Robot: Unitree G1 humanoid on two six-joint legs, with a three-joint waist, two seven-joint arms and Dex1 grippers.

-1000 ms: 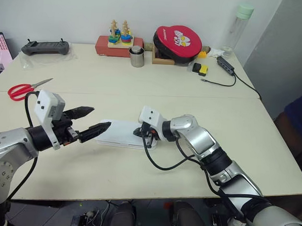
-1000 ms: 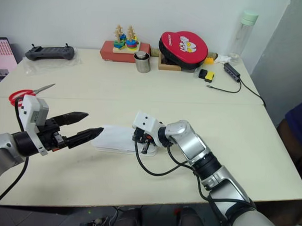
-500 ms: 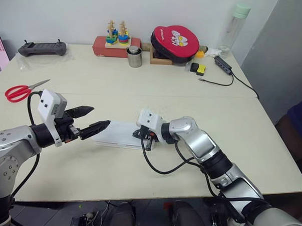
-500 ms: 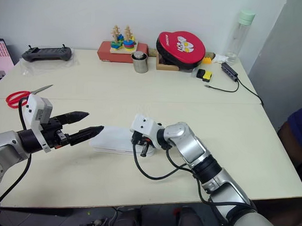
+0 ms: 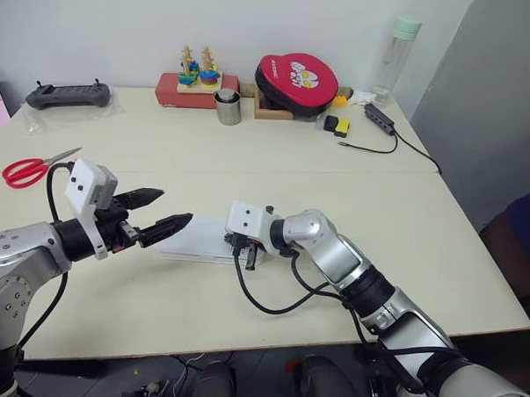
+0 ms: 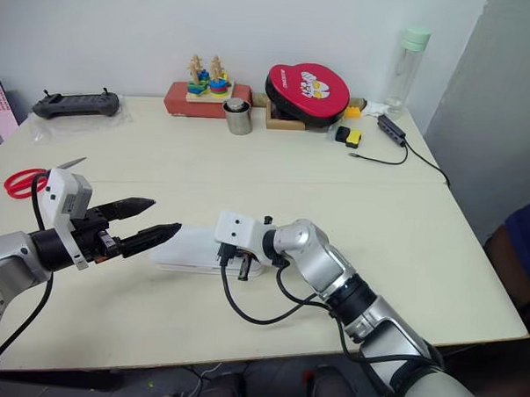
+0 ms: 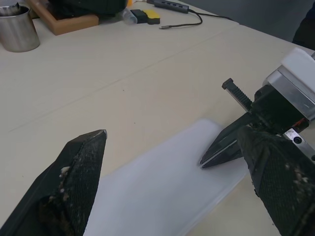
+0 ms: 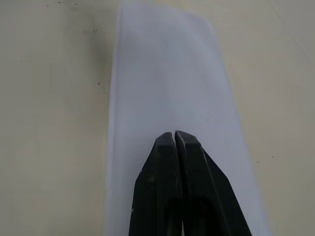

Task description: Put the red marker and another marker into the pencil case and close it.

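Observation:
The pencil case point(image 5: 197, 239) lies flat on the table with its lid down, a white translucent box. My right gripper point(image 5: 247, 254) is shut, with nothing between its fingers. Its tip rests on the lid at the case's right end, as seen from the wrist point(image 8: 175, 135) over the lid point(image 8: 167, 73). My left gripper point(image 5: 177, 205) is open and hovers just above the case's left end, with the case point(image 7: 162, 187) lying between and below its fingers point(image 7: 78, 182). The red marker and the other marker are out of view.
Red-handled scissors point(image 5: 24, 169) lie at the far left. Along the back stand a controller point(image 5: 65, 93), a wooden toy on a red box point(image 5: 193, 77), a metal cup point(image 5: 223, 107), a red round pouch point(image 5: 297, 75), a bottle point(image 5: 390, 54) and a cabled hub point(image 5: 378, 120).
The whole picture has shifted as the camera moved. My right gripper has turned slightly in place on the case lid, still shut. The left gripper has stayed open in place.

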